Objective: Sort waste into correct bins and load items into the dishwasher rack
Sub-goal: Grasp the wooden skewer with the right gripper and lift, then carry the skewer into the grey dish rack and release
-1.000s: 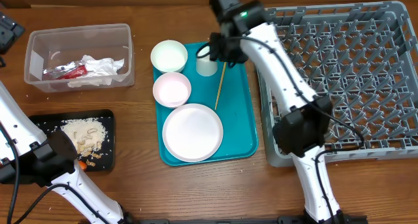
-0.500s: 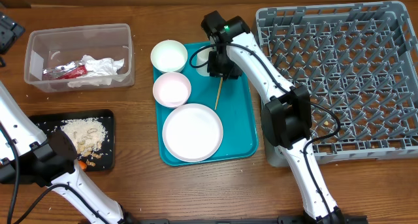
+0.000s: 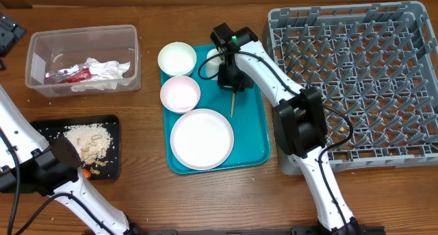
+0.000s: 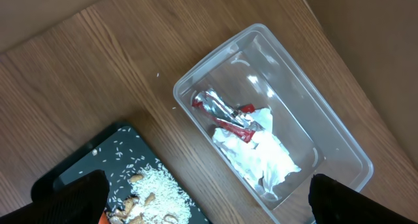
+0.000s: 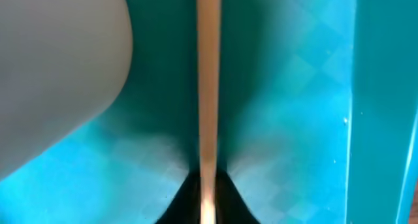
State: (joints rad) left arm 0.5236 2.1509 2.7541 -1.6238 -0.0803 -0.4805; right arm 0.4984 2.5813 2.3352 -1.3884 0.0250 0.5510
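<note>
Brown wood-grain bench (image 3: 205, 201): open room along front edge and in the strip btwn shallow black rectangular tray (image 3: 113, 149) and flat teal plastic tray (image 3: 254, 125). Large square grey plastic grid rack (image 3: 383, 70) w/ upright pegs sits far right, just beside teal tray's right rim. Clear plastic rectangular tub (image 3: 34, 50) at back left, apart from black tray in front of it.

White right arm (image 3: 274, 53) reaches from front right across rack's left edge, wrist pitched down over teal tray's back half. Right jaws closed tight on thin wooden chopstick (image 3: 232, 105), just beside white cup (image 3: 212, 60). Wrist view: stick runs straight out from btwn dark tips above tray floor; contact w/ floor cannot be told. Left arm (image 3: 41, 166) raised at front left. Left jaws spread fully, nothing held.

Teal tray also carries two small bowls, one white, one pale pink, along left rim and large round white plate (image 3: 202, 138) at front. Tub holds crumpled white paper napkin w/ red wrapper (image 3: 102, 72). Black tray holds beige crumbly bits (image 3: 85, 140); orange carrot (image 3: 87, 172) at its front, mostly hidden.
</note>
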